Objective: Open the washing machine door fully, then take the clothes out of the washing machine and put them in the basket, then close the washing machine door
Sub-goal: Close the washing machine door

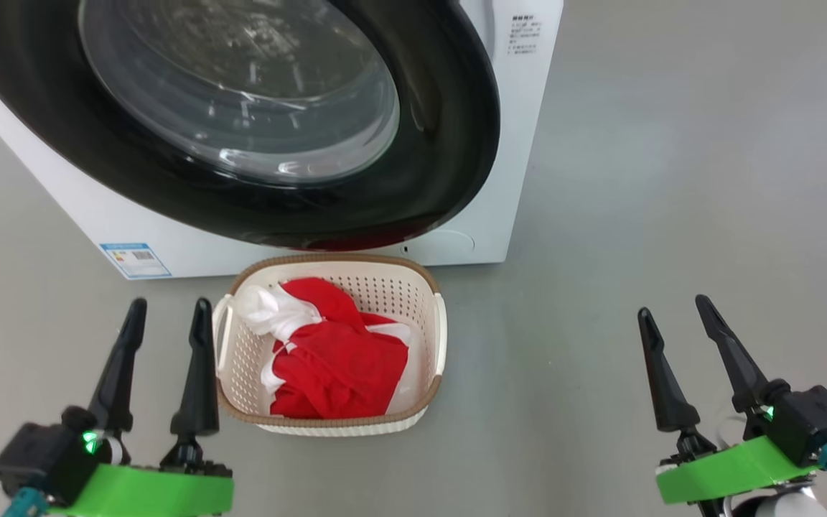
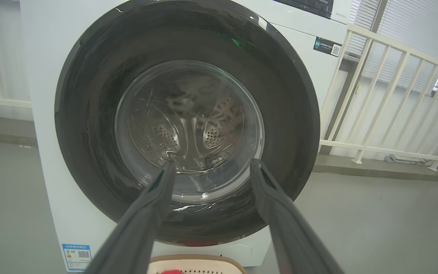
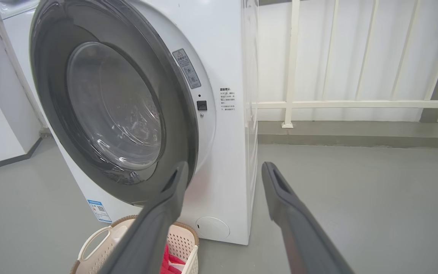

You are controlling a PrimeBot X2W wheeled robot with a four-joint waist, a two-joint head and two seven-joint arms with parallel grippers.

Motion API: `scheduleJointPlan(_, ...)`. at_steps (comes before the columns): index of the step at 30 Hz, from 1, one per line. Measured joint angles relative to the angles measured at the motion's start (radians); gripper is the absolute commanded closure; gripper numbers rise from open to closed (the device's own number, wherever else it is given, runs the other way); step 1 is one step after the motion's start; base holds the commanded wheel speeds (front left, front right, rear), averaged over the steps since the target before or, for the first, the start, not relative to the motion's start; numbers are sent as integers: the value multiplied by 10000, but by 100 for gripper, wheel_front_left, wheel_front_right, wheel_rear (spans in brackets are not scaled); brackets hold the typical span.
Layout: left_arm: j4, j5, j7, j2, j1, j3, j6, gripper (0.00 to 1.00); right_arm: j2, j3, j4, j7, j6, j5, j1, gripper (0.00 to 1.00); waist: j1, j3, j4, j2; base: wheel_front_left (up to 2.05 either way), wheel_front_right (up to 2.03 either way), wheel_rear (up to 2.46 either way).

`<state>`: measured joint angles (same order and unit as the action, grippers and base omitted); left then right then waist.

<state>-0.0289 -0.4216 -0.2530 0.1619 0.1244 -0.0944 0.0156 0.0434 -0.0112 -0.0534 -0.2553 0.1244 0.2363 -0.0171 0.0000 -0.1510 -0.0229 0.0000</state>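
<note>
Clothes [image 1: 334, 359] lie in basket [image 1: 439, 337] on grey floor [image 1: 672, 179], just before washing machine [image 1: 521, 143]. Washing machine door [image 1: 449, 143] covers the drum. We see left gripper [image 1: 171, 303] and right gripper [image 1: 673, 304] spread, empty, flanking basket. White railing [image 3: 356, 103] stands behind.

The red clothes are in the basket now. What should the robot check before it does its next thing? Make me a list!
1. Clothes in the basket: ok, the red fabric lies inside it.
2. Drum empty: ok as far as the glass shows; nothing red shows behind the washing machine door.
3. Door shut: not ok; in the right wrist view its free edge seems to stand off the washing machine, with the latch slot showing.
4. Left gripper free: ok, open and empty.
5. Right gripper free: ok, open and empty.
</note>
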Motion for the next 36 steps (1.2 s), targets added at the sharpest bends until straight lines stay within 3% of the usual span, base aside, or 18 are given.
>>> scheduleJointPlan(19,621,2157,-10,-303,-1145,397,236,0,-25,330,222,0,0,-458,878,0,0,941,134,0,0,0,0)
scheduleJointPlan(36,913,2391,-10,-621,-1769,650,171,0,-54,316,337,0,0,-449,1382,0,1,1502,414,0,0,0,0)
